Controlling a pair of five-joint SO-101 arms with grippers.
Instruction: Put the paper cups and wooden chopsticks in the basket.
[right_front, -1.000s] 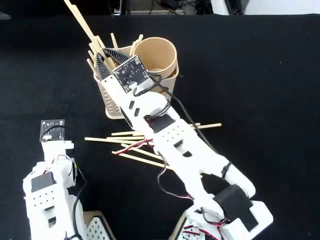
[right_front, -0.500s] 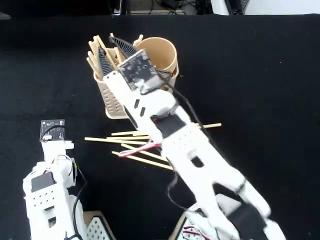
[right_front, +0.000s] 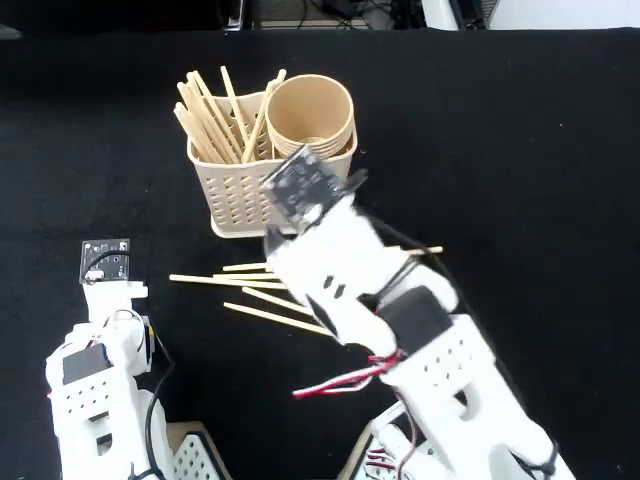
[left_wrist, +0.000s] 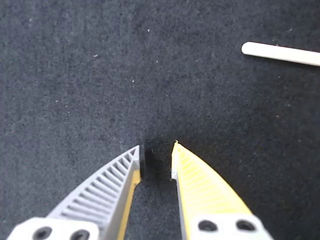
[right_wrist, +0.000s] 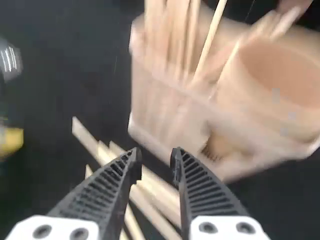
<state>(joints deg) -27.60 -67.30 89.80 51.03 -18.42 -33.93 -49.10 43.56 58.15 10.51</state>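
Hanging the right hand (right_wrist: 154, 152), narrowly parted and empty, over loose wooden chopsticks (right_front: 220, 279) lying crosswise on the worktop (right_front: 520, 150) just beside the basket (right_front: 235, 205), nearer than the likewise empty left hand (left_wrist: 157, 150).

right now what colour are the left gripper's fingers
The left gripper has one grey finger and one yellow finger; the left wrist view shows them best.
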